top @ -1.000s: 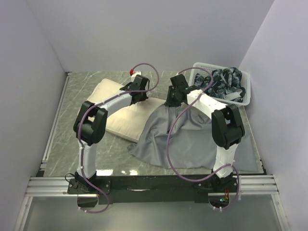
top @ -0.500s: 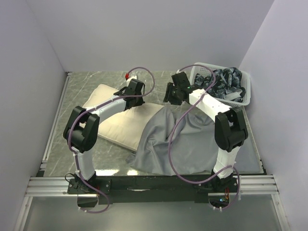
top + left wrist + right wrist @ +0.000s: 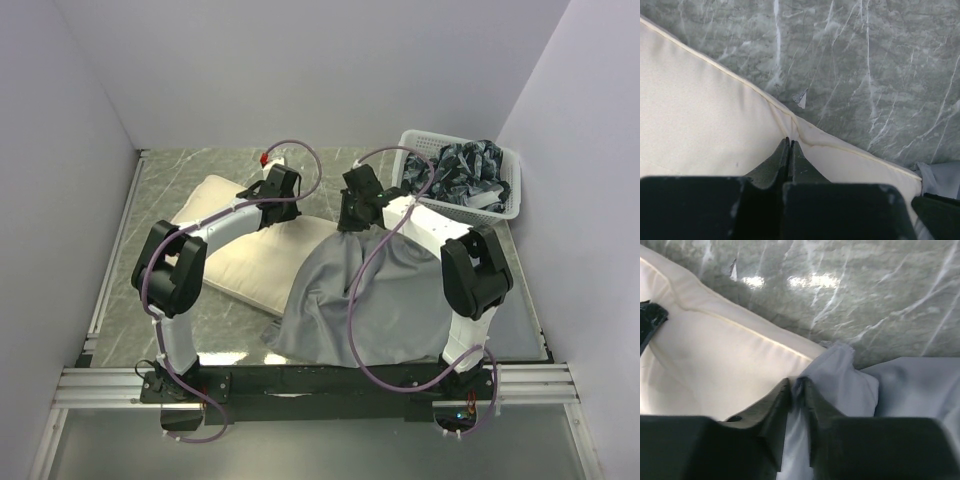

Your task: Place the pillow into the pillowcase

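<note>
My left gripper (image 3: 790,145) is clenched on a thin pinch of the pillow (image 3: 240,262) at its far seam, and the fabric puckers right at the tips. My right gripper (image 3: 798,385) has its jaws nearly together with a fold of the pillowcase (image 3: 400,295) caught between them, at the far edge of the grey cloth where it meets the pillow's right end.

The pillow lies flat on the table (image 3: 865,75), left of centre and mostly bare. Only its right end sits under the grey cloth, and I cannot tell whether that end is inside the mouth or merely covered.

That is my main worry. If the right jaws hold both layers, the mouth stays shut and any push just bunches the cloth. The left pinch is shallow, so a hard pull could slip it off the seam, or drag one corner and buckle the pillow. The two grippers are near each other, so a careless inward move risks a knock. The right arm's cable (image 3: 352,300) drapes over the pillowcase and could snag it.
</note>
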You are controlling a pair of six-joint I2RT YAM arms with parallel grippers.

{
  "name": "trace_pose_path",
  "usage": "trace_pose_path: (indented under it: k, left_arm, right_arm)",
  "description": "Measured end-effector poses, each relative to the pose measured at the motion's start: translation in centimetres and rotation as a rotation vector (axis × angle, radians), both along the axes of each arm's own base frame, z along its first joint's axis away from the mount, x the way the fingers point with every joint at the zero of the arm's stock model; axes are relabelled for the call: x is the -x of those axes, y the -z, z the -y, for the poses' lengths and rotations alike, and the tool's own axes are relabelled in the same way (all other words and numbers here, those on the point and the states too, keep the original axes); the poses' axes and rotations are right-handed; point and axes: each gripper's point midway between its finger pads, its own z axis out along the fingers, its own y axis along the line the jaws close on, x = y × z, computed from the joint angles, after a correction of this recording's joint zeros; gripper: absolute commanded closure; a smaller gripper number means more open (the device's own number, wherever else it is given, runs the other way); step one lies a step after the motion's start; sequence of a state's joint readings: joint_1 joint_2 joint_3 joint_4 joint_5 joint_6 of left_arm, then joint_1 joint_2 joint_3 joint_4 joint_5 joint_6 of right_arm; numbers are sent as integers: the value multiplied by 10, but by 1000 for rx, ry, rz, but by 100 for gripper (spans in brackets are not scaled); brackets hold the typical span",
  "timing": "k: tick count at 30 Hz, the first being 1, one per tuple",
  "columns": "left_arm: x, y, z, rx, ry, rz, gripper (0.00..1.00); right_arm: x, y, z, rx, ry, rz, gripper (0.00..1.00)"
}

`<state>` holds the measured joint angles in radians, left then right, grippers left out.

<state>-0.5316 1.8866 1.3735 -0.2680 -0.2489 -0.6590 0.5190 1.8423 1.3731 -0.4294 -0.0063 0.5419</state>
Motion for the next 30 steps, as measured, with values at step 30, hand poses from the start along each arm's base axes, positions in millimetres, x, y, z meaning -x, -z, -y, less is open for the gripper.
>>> trace_pose_path:
  k: [30]
  left_arm:
    - [35,-31,4,150,0,16,99]
  right_arm:
    - [-35,-154,-92,25,-90,263,100]
